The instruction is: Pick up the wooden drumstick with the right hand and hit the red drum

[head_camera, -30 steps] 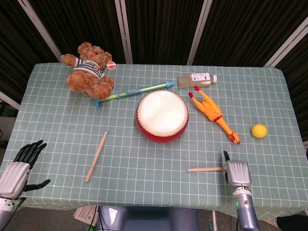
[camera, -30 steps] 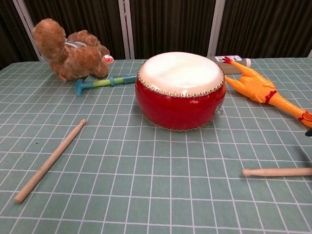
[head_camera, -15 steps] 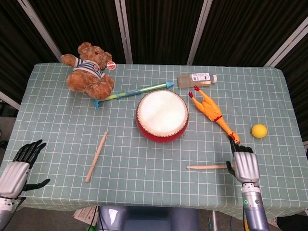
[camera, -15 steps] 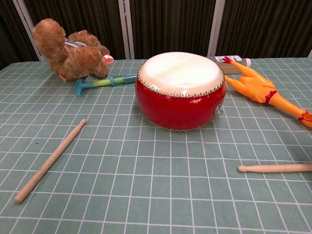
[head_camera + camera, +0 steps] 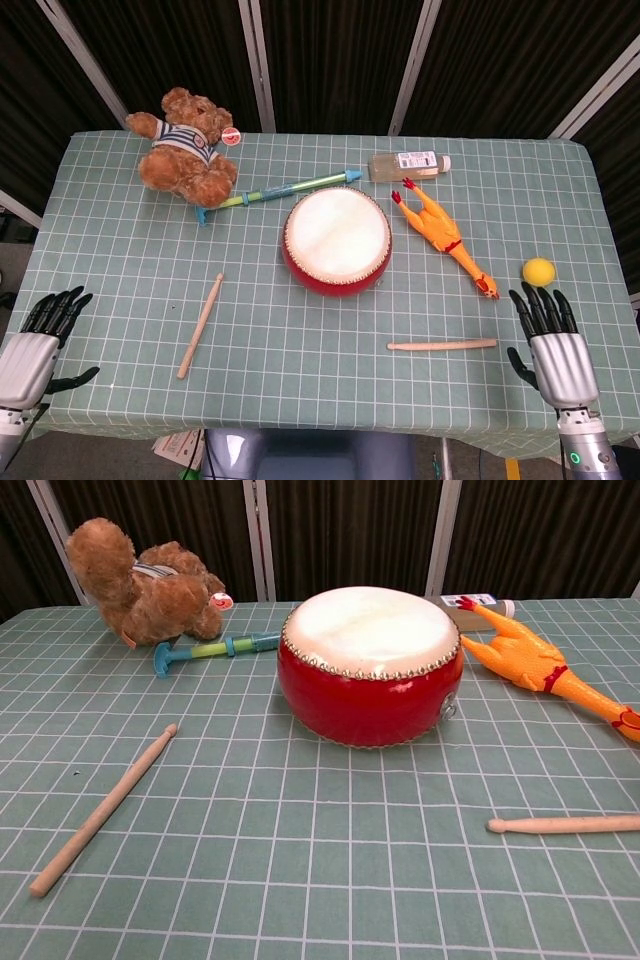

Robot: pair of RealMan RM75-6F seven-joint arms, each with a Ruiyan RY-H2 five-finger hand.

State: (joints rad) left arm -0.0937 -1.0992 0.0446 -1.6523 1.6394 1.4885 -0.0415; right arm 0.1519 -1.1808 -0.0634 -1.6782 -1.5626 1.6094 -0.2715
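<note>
The red drum (image 5: pixel 337 241) (image 5: pixel 370 666) with a white skin stands mid-table. One wooden drumstick (image 5: pixel 441 345) (image 5: pixel 565 825) lies flat on the cloth to the drum's front right. A second drumstick (image 5: pixel 201 325) (image 5: pixel 102 811) lies front left. My right hand (image 5: pixel 551 345) is open with fingers spread, just right of the right drumstick's end and apart from it. Also open and holding nothing, my left hand (image 5: pixel 35 345) hovers at the table's front left corner. Neither hand shows in the chest view.
A rubber chicken (image 5: pixel 441 236) (image 5: pixel 540 667) lies right of the drum, a yellow ball (image 5: pixel 538 271) beyond it. A teddy bear (image 5: pixel 187 147) (image 5: pixel 140 583), a blue-green toy pump and a clear bottle (image 5: pixel 408 164) sit at the back.
My right hand has let go of the drumstick, risen, and opened its fingers. The drumstick lies free on the cloth, slightly shifted. The left hand barely moved.
</note>
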